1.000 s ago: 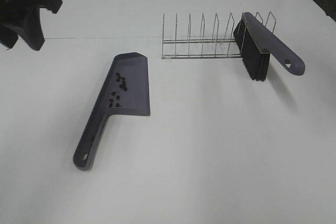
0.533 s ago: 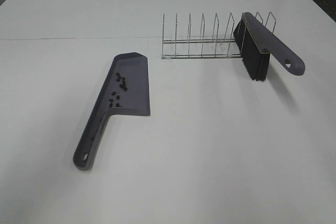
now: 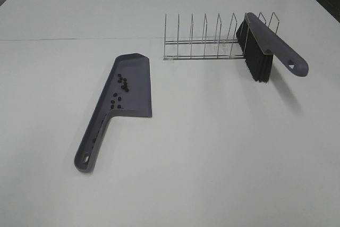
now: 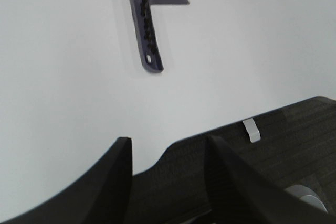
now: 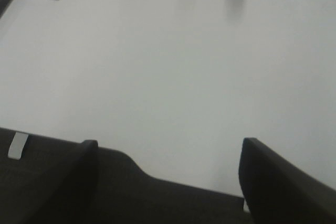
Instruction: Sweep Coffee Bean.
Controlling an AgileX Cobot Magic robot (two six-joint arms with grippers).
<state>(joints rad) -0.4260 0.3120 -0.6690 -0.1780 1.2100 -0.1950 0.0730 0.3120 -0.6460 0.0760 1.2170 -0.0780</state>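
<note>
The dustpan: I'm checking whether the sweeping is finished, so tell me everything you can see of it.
The dustpan is grey-purple and looks like plastic. It has a flat, roughly rectangular pan with a raised rim along its left side and far end. A long, tapering handle points toward the near-left and ends in a hanging hole. It lies flat on the white table, left of the wire rack. Small dark coffee beans rest in the pan. No claw touches it.
</note>
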